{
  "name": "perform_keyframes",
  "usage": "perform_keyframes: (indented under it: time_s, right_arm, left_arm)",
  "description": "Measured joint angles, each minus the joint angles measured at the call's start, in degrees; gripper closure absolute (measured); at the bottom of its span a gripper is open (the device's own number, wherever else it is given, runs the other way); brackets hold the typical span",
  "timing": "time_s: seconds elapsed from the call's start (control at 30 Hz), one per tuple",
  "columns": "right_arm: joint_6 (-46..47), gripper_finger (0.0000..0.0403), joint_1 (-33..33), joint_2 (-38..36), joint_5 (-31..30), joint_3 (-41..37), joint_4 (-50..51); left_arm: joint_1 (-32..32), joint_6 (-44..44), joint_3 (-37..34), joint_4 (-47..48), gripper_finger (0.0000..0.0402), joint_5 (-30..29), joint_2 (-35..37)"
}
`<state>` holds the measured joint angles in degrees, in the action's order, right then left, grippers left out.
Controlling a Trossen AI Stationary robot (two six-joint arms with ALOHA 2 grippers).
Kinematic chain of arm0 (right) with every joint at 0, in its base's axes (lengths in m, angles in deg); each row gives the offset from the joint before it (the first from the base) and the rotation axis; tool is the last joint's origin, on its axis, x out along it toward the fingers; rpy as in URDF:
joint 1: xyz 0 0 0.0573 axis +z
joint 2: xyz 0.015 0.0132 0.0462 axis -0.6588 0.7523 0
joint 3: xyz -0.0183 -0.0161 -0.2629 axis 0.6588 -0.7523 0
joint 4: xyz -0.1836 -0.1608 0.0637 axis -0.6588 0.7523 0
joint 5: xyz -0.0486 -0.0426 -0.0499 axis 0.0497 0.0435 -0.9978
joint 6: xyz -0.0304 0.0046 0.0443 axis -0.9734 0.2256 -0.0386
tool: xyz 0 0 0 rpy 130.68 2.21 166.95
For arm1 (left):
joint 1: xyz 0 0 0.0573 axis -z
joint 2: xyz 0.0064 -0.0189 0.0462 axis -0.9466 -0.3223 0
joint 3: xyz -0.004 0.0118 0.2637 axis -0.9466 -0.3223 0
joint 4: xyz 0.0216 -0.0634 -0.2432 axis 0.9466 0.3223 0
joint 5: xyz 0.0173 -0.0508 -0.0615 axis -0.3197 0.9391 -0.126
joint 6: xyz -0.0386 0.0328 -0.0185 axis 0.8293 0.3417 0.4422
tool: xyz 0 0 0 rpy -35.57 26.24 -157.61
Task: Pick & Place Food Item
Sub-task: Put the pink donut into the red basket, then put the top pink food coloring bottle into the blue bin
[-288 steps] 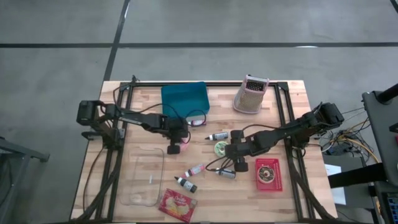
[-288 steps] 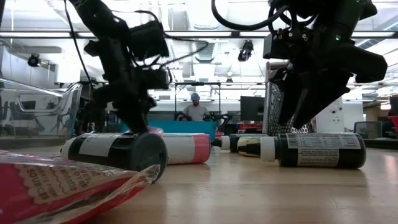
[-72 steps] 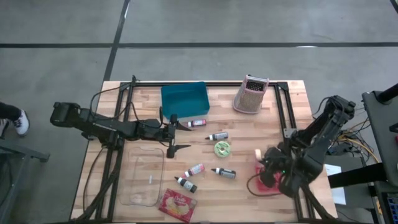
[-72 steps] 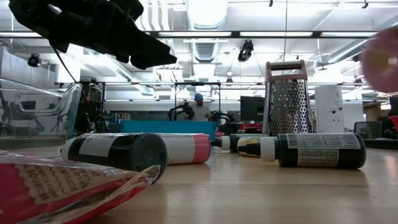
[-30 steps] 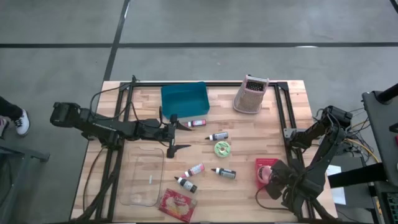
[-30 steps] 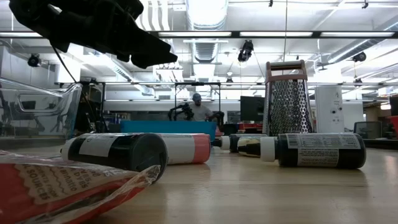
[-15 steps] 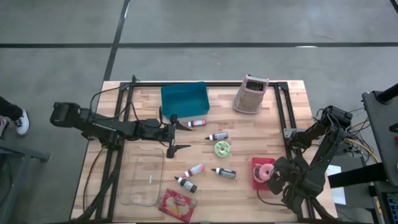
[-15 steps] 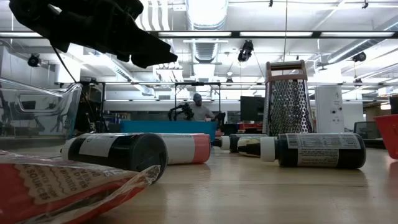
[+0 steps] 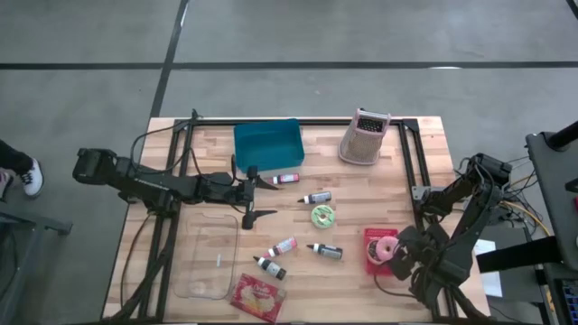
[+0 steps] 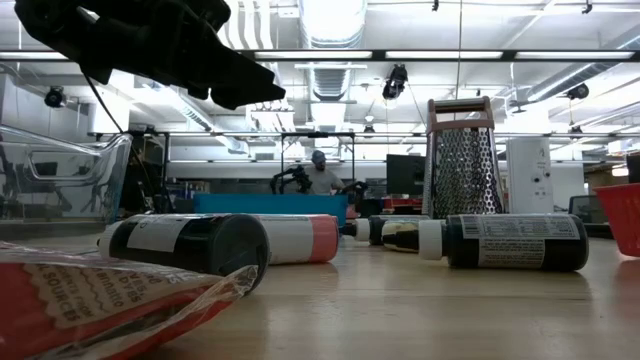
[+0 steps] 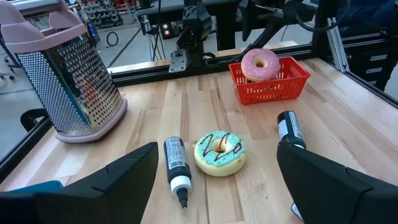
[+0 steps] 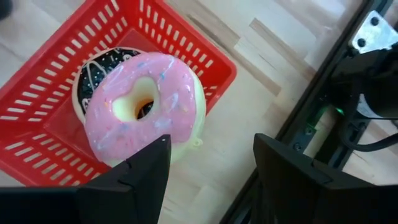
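- pink donut (image 12: 146, 102) sits in the red basket (image 9: 380, 251), lower right, atop a chocolate one
- right gripper (image 12: 208, 171) hovers above, fingers spread, empty
- green donut (image 9: 322, 215) mid-table looks next

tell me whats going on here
The right arm's tool hangs open over the red basket near the table's right edge. A pink donut lies in the basket on a dark-frosted one. The left arm's tool waits open at mid-table, facing a green-frosted donut.
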<state>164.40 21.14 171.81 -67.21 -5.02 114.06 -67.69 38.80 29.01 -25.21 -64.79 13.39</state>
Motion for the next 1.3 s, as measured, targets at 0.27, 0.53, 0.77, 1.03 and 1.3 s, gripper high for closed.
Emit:
perform_keyframes:
  time_s: [0.27,0.53,0.77,1.03,1.3]
  right_arm:
    - [-0.82,0.0177,0.0,0.0,-3.76,3.18,4.72]
    - [-16.28,0.0177,-2.04,-0.02,-17.71,5.46,-0.74]
    - [-28.76,0.0177,-6.66,-0.02,-25.27,4.71,-5.9]
    - [-34.63,0.0177,-9.43,-0.02,-27.99,4.31,-6.19]
    - [-36.24,0.0177,-9.49,-0.02,-29.22,3.58,-6.27]
  left_arm:
    - [0.0,0.12,0.0,0.08,0.0071,0.0,0.02]
    - [0.02,0.12,0.0,2.86,0.0071,0.04,0.1]
    - [0.04,4.09,0.0,9.85,0.0071,0.72,2.98]
    - [2.47,13.23,2.72,16.22,0.0071,7.91,2.03]
    - [6.39,14.98,13.84,36.62,0.0071,2.31,-3.12]
